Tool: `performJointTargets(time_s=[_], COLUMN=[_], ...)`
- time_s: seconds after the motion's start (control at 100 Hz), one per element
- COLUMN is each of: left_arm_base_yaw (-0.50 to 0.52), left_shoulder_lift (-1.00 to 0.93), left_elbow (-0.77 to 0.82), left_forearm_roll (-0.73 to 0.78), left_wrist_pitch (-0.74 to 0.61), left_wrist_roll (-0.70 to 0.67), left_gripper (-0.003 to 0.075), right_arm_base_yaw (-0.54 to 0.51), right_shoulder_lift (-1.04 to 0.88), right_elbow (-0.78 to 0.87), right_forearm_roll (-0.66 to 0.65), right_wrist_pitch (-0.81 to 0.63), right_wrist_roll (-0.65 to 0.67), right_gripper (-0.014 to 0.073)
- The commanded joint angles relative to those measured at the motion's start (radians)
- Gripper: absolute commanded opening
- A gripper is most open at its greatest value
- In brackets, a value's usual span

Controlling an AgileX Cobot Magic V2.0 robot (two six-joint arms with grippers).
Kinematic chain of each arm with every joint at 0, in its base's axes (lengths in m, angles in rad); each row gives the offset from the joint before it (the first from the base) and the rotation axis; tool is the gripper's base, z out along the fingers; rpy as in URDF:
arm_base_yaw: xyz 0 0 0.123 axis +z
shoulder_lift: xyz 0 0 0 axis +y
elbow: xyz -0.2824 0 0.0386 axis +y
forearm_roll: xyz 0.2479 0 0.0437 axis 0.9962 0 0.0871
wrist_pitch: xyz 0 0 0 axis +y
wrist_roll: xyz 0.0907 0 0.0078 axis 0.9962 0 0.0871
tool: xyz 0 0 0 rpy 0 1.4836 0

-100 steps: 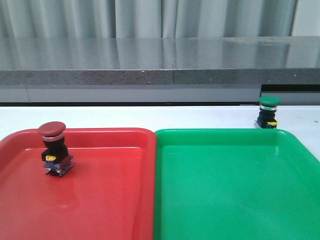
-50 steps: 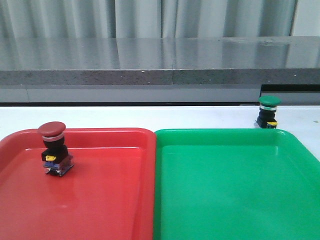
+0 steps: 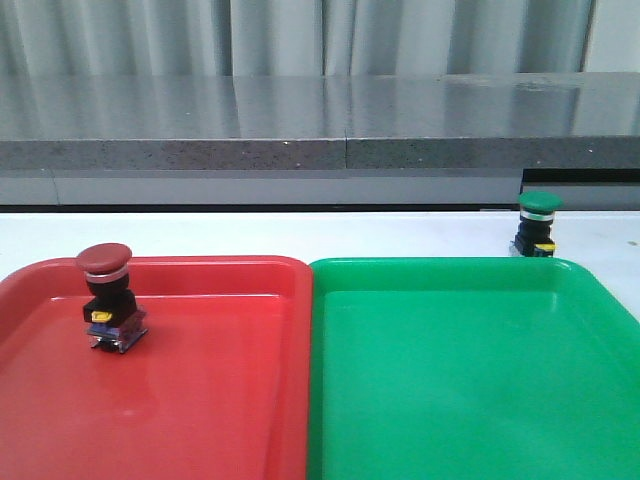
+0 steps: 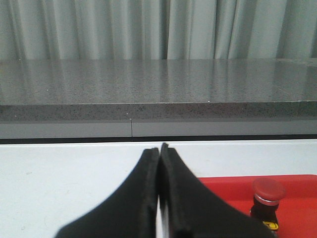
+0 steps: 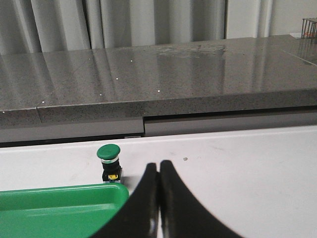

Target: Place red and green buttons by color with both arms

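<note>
The red button (image 3: 108,296) stands upright inside the red tray (image 3: 220,400), near its far left part. It also shows in the left wrist view (image 4: 267,204). The green button (image 3: 537,224) stands upright on the white table just beyond the far right corner of the green tray (image 3: 470,400), outside it. It also shows in the right wrist view (image 5: 109,162). My left gripper (image 4: 159,148) is shut and empty over the white table beside the red tray. My right gripper (image 5: 158,166) is shut and empty, to the side of the green button. Neither gripper shows in the front view.
The two trays lie side by side, touching, at the table's front. A grey stone ledge (image 3: 320,130) runs along the back of the white table (image 3: 300,232), with pale curtains behind it.
</note>
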Motion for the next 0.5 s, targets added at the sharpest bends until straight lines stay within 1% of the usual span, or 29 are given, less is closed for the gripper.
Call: performJointTargets(time_s=[0.0, 0.24, 0.34, 0.49], left_arm_base_yaw=[0.003, 0.003, 0.003, 0.003], left_shoulder_lift=[-0.033, -0.033, -0.033, -0.033], left_elbow=[0.012, 0.012, 0.012, 0.012], left_forearm_roll=[-0.01, -0.01, -0.01, -0.01], left_wrist_pitch=[-0.085, -0.085, -0.085, -0.085], left_wrist_roll=[0.002, 0.002, 0.002, 0.002], left_gripper=[-0.002, -0.002, -0.002, -0.002], right_arm_base_yaw=[-0.003, -0.003, 0.002, 0.048], right_shoulder_lift=[0.094, 0.375, 0.509, 0.725], right_elbow=[-0.113, -0.324, -0.409, -0.528], right_forearm_roll=[-0.012, -0.044, -0.062, -0.063], right_wrist_pitch=[-0.03, 0.073, 0.087, 0.114], right_wrist_roll=[-0.005, -0.005, -0.005, -0.005], right_gripper=[-0.0064, -0.0064, -0.0064, -0.0064])
